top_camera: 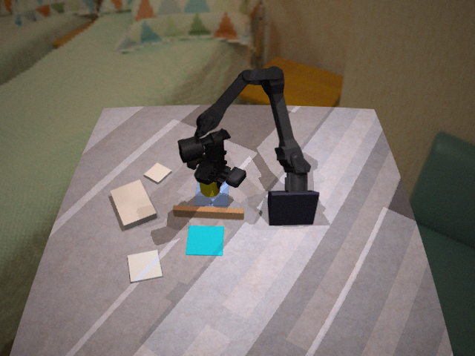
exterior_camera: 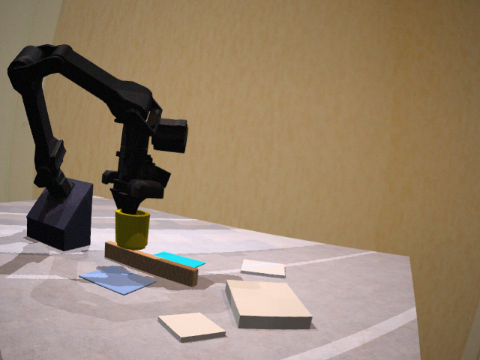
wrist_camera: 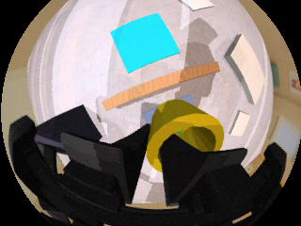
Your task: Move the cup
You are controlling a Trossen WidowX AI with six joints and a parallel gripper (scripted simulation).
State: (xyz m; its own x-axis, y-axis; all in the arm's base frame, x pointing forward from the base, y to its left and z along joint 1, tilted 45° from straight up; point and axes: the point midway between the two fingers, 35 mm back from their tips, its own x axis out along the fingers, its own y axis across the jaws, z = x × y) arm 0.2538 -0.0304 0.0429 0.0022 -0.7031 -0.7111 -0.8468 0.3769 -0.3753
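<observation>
The yellow cup (top_camera: 209, 190) (exterior_camera: 132, 231) (wrist_camera: 175, 110) hangs roughly upright in the air above the blue pad (top_camera: 223, 199) (exterior_camera: 126, 286) (wrist_camera: 150, 115). My gripper (exterior_camera: 127, 211) (wrist_camera: 154, 128) is shut on the cup's wall, one finger inside the cup and one outside. A green marble (wrist_camera: 180, 131) shows inside the cup in the wrist view; the rest of the inside is mostly hidden by the finger. The cyan pad (top_camera: 205, 241) (exterior_camera: 180, 259) (wrist_camera: 146, 43) lies bare on the other side of the wooden bar.
The wooden bar (top_camera: 208, 212) (exterior_camera: 151, 265) (wrist_camera: 160, 87) stands between the pads. A thick cream block (top_camera: 132, 203) (exterior_camera: 267, 298) (wrist_camera: 247, 70) lies to one side, with one thin cream tile (top_camera: 157, 173) (exterior_camera: 191, 324) near it and another (top_camera: 145, 266) (exterior_camera: 263, 268) beyond the cyan pad.
</observation>
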